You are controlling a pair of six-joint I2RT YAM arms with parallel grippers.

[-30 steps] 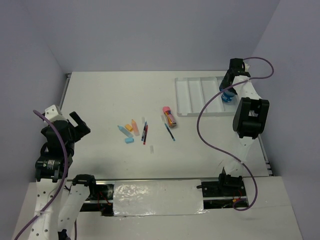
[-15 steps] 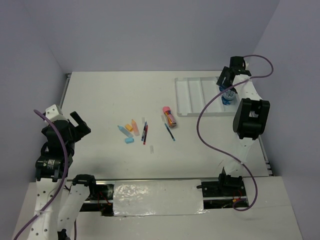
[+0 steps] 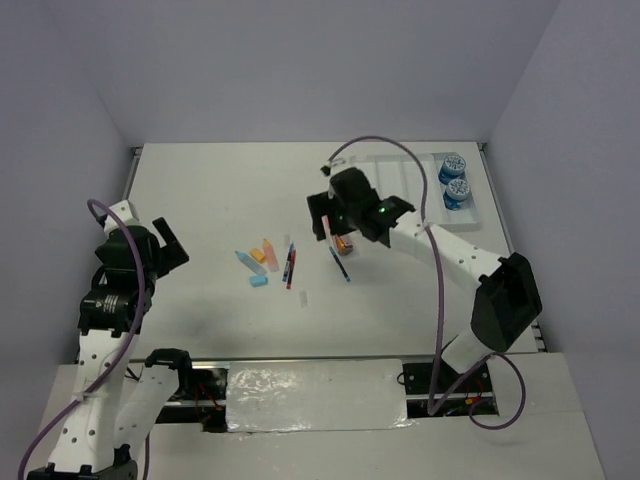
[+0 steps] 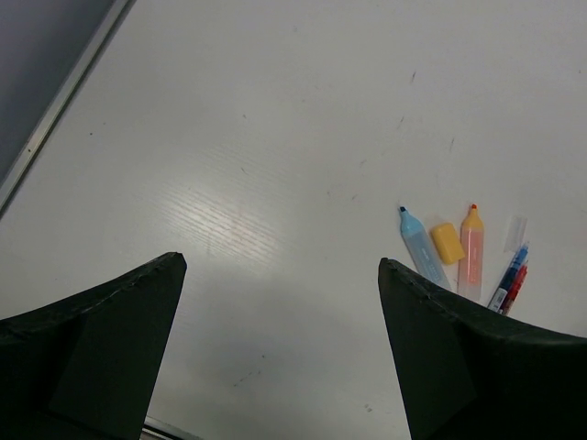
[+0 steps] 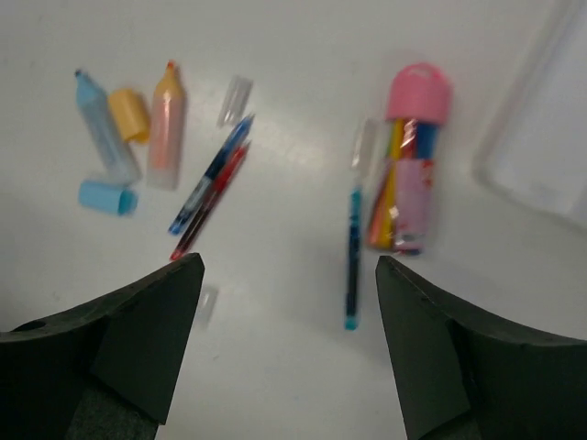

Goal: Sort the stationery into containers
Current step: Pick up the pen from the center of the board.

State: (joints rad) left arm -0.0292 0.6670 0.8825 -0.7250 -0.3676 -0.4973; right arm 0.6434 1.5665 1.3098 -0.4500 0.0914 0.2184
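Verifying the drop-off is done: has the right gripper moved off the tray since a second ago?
Yes. The right gripper has swung left and nearward off the right end of the tray; it now hangs open over the pink-capped tube.

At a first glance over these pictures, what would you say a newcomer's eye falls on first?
The right gripper hovers open over the middle of the table, above a pink-capped tube and a blue pen. Two blue rolls sit in the rightmost compartment of the white tray at the far right. A cluster of short markers lies left of centre.
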